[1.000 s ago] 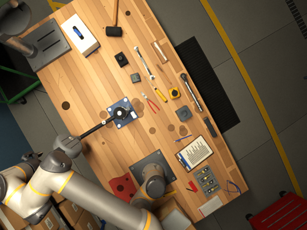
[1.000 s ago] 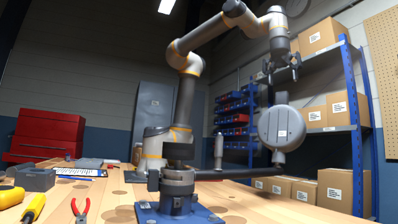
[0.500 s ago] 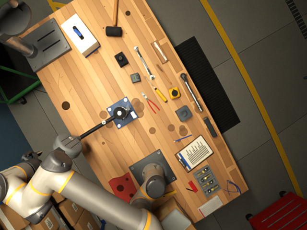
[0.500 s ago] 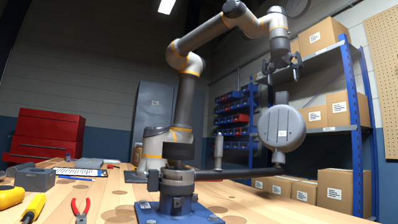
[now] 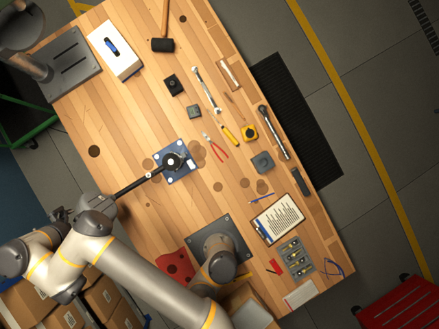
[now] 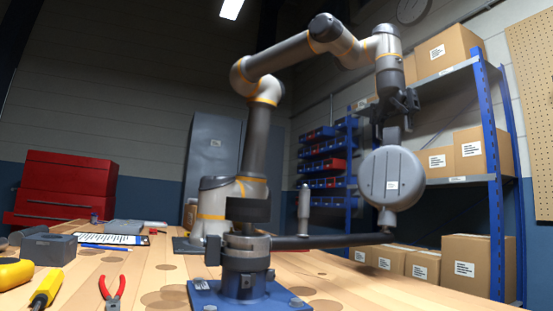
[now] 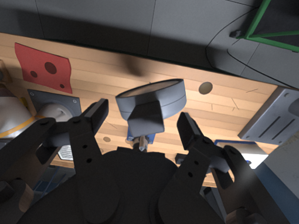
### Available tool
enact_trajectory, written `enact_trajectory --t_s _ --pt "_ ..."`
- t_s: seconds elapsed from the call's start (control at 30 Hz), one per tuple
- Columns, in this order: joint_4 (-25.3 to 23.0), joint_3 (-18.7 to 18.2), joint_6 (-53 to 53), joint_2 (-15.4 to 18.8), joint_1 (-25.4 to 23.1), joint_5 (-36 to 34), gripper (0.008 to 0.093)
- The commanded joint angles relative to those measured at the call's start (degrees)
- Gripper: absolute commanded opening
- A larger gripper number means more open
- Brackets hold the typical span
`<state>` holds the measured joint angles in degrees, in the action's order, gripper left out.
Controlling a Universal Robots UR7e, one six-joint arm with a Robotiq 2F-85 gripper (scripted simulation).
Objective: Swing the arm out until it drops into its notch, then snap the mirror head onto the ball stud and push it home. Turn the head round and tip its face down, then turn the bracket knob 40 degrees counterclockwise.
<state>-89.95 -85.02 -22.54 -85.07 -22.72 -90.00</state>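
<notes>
The grey round mirror head sits on the ball stud at the outer end of the black arm, standing upright with its ribbed back towards the second side camera. In the wrist camera the mirror head lies just beyond the fingertips. The arm reaches out past the bench edge from the bracket, which stands on a blue base plate and carries a dark knob on top. My gripper hangs directly above the head's top block. It is open and holds nothing.
A grey parts tray and a clipboard lie near the robot base. Red pliers, a yellow screwdriver and a tape measure lie right of the bracket. Blue shelving with boxes stands behind the mirror.
</notes>
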Motion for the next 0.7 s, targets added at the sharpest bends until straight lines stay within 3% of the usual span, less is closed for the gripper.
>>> enact_trajectory --t_s 0.0,0.67 --pt "0.0 0.1 0.0 -0.1 0.0 0.0 0.0934" --pt "-0.2 -2.4 3.0 -2.3 3.2 0.0 0.0934"
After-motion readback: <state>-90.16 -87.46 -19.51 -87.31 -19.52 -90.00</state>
